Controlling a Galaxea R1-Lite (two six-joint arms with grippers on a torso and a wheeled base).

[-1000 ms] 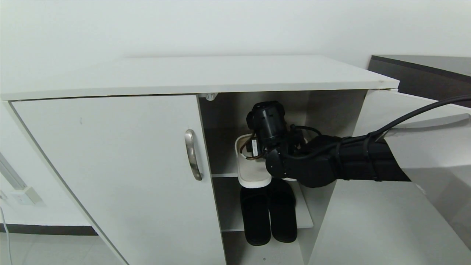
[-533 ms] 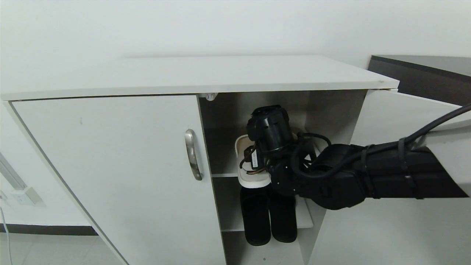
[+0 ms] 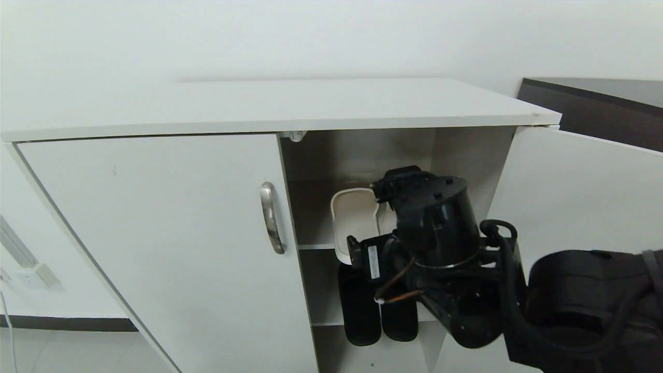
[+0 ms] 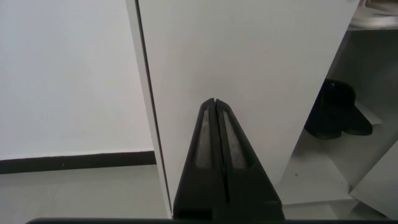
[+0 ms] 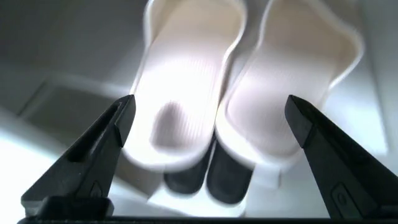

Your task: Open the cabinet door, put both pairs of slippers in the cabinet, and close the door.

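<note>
Your right gripper [image 5: 209, 102] is spread wide and has hold of nothing. Its two black fingers [image 5: 93, 162] stand well apart, clear of the white slippers [image 5: 186, 81] in front of them. That pair sits side by side on the upper shelf [image 3: 311, 217] of the cabinet [image 3: 311, 103], with the heel ends jutting a little past the shelf's front edge. You can see the near one from the head camera too, just left of your right arm [image 3: 435, 228], which hangs in front of the opening.

One level down, the black slippers [image 3: 360, 311] lie together on the lower shelf [image 3: 430, 305], heels poking out over its edge. They also peek out beneath the white pair in the right wrist view.

The right-hand door [image 3: 570, 197] is swung open. The left-hand door [image 3: 155, 233] is shut, with its metal handle [image 3: 272, 217] upright near the inner edge.

Your left gripper [image 4: 214, 106] is pressed fully closed, finger against finger, carrying nothing. It points at the outer face of the shut left door, low down, and the black pair is in sight off to one side through the opening.
</note>
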